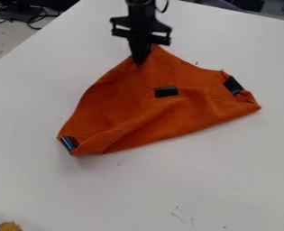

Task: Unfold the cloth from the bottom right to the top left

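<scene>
A broad white smooth-topped counter lies beneath the orange fabric cloth, the landmark here. The cloth spreads across the middle of the counter in an uneven, rumpled shape, its upper edge drawn to a peak and its lower edge slanting up toward the right of the view. The black two-finger gripper hangs upright at that peak, its fingers brought close together and pinching the cloth's upper edge. Beyond the cloth, toward the upper left, are thin dark cables. Three small black rectangular pieces sit on the cloth: one at its lower left corner, one near its middle, one by its right end. Well below the cloth, at the lower left, is a fuzzy yellow-orange thing, partly cut off.
</scene>
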### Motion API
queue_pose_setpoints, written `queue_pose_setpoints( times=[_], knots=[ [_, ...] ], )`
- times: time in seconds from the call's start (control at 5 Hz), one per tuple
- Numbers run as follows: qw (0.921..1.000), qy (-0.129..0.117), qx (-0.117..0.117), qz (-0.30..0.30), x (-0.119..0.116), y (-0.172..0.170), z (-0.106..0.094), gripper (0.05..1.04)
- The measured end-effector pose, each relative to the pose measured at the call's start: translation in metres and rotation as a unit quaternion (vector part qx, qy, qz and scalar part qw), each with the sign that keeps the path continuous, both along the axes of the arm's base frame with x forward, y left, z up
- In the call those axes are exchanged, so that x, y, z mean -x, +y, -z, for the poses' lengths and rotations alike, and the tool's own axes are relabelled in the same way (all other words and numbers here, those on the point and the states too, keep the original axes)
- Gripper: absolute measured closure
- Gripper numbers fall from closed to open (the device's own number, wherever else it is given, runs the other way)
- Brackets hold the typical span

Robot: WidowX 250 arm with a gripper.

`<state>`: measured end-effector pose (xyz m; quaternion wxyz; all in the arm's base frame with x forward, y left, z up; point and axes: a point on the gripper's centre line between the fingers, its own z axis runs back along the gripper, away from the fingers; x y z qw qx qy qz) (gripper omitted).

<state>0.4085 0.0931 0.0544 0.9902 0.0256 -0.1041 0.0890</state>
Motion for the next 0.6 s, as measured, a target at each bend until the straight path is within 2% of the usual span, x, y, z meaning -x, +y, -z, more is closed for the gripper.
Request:
queue_pose_setpoints(
  times=[0.2, 0.4, 0.6],
  knots=[
    [0.9999, 0.01, -0.005, -0.011, -0.005, 0.026, 0.026, 0.877],
    [0.9996, 0.024, -0.009, 0.006, -0.016, 0.029, 0.042, 0.631],
    [0.9991, 0.02, -0.031, 0.019, -0.026, 0.032, 0.034, 0.329]
  ],
)
